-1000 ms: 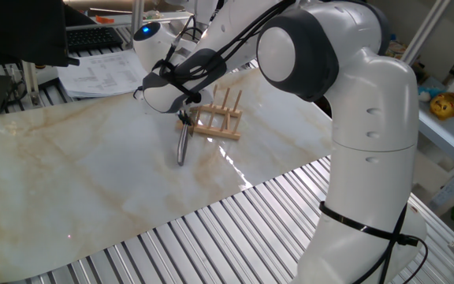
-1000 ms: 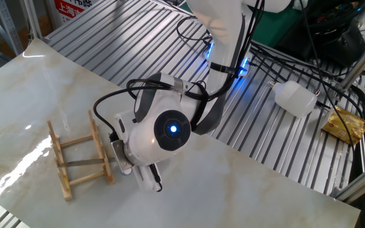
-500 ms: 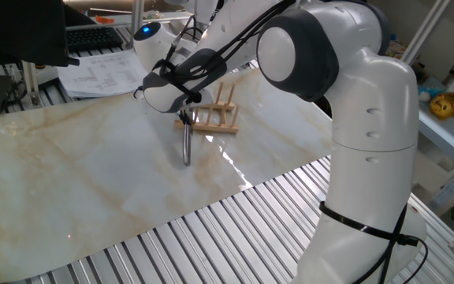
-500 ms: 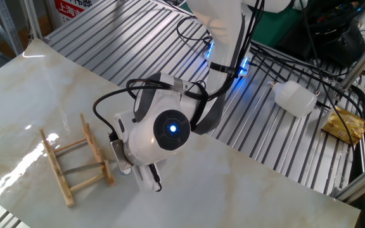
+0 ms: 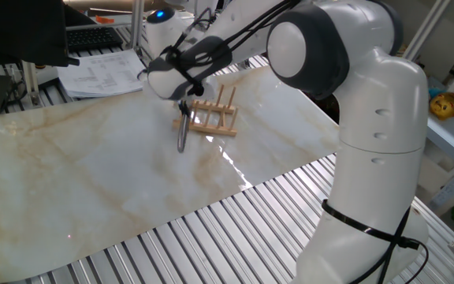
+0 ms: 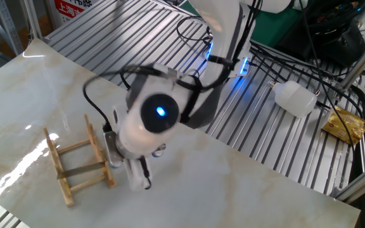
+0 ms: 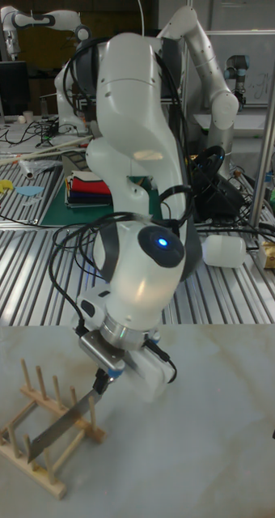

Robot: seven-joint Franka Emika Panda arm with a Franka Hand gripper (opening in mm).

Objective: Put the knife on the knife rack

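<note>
One gripper (image 7: pixel 103 377) pinching the knife (image 7: pixel 63 425) by its handle, blade slanting down over the near end of the knife rack (image 7: pixel 42 437), between the pegs; contact with them impossible to judge. Fingers mostly hidden behind the wrist housing in the other fixed view, blurred. Only the shiny handle (image 5: pixel 183 136) clear beside the knife rack (image 5: pixel 213 118) on the marble table (image 5: pixel 69 181).

A white plastic bottle (image 6: pixel 294 98) is lying on the metal slats beside a crumpled gold wrapper (image 6: pixel 345 124); papers (image 5: pixel 101 71) are sitting nearby.
</note>
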